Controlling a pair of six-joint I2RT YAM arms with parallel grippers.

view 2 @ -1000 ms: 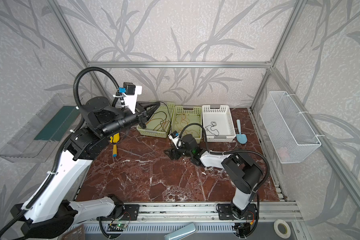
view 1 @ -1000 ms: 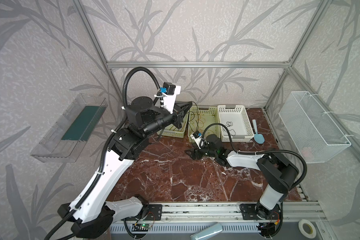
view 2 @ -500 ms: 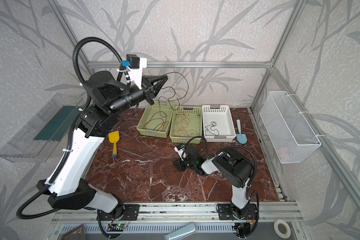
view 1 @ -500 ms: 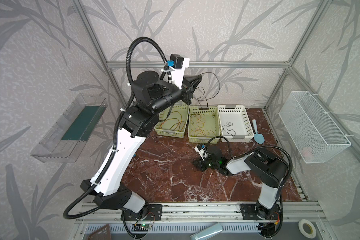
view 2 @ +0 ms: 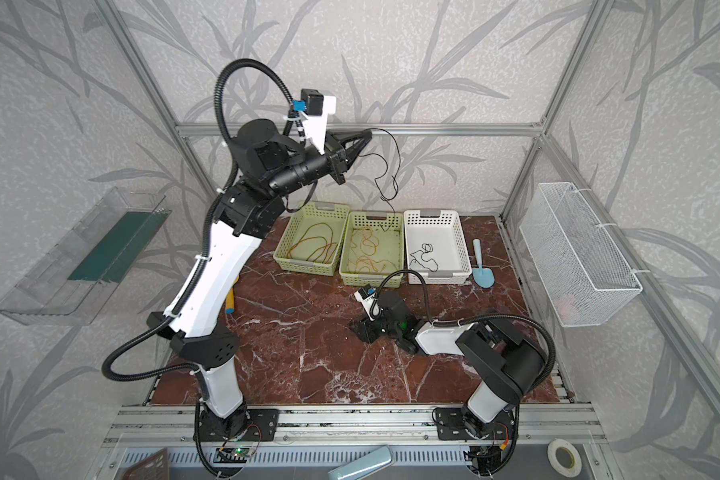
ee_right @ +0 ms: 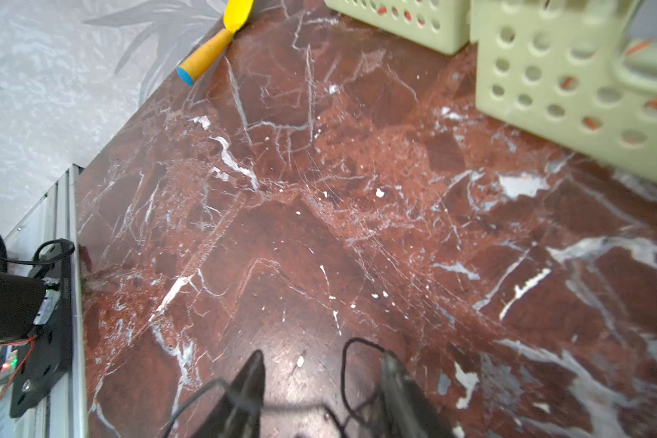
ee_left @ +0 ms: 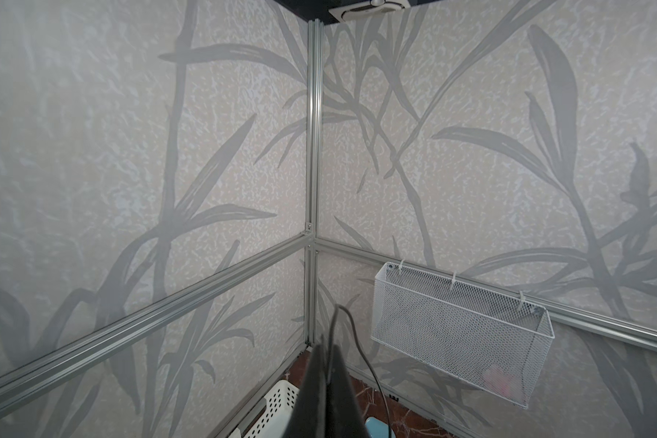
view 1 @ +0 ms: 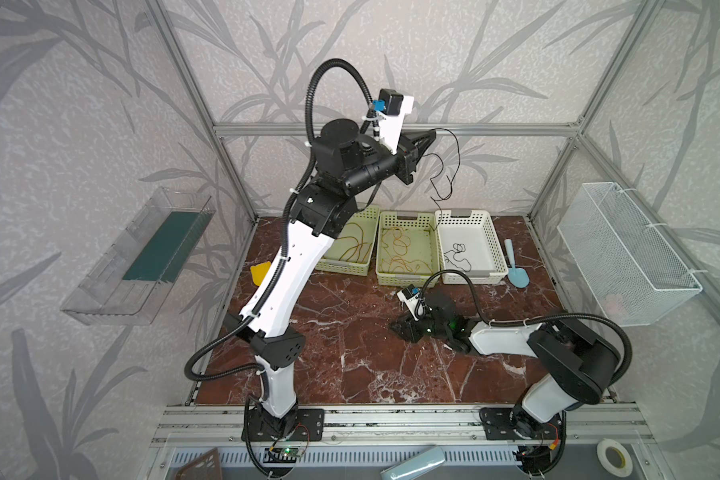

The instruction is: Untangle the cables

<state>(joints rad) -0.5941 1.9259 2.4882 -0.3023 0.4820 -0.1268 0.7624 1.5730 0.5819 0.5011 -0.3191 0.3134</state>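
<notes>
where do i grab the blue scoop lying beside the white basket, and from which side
Grip the blue scoop by its straight, narrow handle, the end toward the back wall, closing across its width. Come straight down: it lies flat on the table, and the white basket stands close alongside, so a sideways approach looks cramped. The blade is likely too wide.

Cables [view 1: 396, 243] in three baskets [view 1: 407, 277] abreast at table's [view 1: 350, 353] rear; scoop [view 1: 518, 276] right of them.
</notes>
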